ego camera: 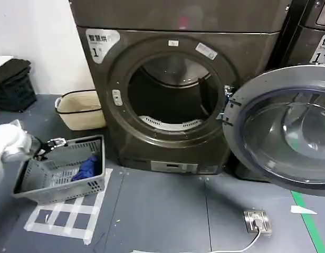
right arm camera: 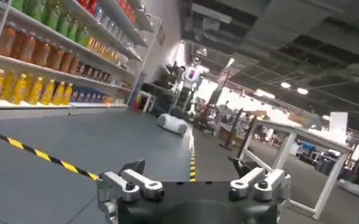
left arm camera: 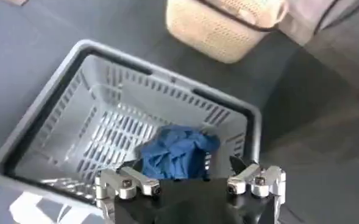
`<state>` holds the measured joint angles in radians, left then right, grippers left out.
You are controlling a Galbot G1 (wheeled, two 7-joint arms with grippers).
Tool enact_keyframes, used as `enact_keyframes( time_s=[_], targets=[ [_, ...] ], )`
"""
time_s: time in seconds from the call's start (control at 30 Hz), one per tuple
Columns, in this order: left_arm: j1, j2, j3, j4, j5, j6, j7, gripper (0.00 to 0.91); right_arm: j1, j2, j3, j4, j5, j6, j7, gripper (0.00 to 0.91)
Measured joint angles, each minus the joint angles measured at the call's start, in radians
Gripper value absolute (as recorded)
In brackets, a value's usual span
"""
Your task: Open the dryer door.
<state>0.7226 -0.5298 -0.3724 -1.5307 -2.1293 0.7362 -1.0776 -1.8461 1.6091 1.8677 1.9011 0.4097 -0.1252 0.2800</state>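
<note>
The dryer door [ego camera: 286,132], a big round porthole with a chrome rim and tinted glass, stands swung wide to the right of the dark grey machine labelled "1" [ego camera: 96,50]. The drum opening [ego camera: 173,97] is exposed. My left gripper [ego camera: 56,142] hangs open at the far left over a grey basket [left arm camera: 63,91]; in the left wrist view the left gripper [left arm camera: 185,164] has a blue cloth [left arm camera: 176,149] below it. In the right wrist view the right gripper [right arm camera: 187,165] is open, holds nothing, and faces away into the room.
A beige basket [ego camera: 80,108] stands left of the dryer, with dark folded clothes [ego camera: 12,84] beyond it. White tape squares [ego camera: 62,216] mark the floor by the grey basket [ego camera: 62,176]. A metal floor socket [ego camera: 257,221] and green tape [ego camera: 310,224] lie below the door.
</note>
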Motion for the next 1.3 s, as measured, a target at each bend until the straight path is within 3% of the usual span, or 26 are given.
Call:
enact_keyframes(
  time_s=[0.33,0.57,1.3],
  targets=[
    [0.001,0.005,-0.007,0.041,-0.128,0.000,-0.058,0.907,0.000,0.000,0.017,-0.007,0.042,0.028,-0.006,0.907],
    [0.008,0.002,-0.006,0.052,-0.131,0.000,-0.056,0.907,0.000,0.000,0.020,-0.006,0.049,0.056,-0.021,0.907],
    [0.009,0.000,-0.003,0.065,-0.121,0.000,-0.049,0.907,0.001,0.000,0.026,-0.002,0.067,0.058,-0.016,0.907]
  ],
)
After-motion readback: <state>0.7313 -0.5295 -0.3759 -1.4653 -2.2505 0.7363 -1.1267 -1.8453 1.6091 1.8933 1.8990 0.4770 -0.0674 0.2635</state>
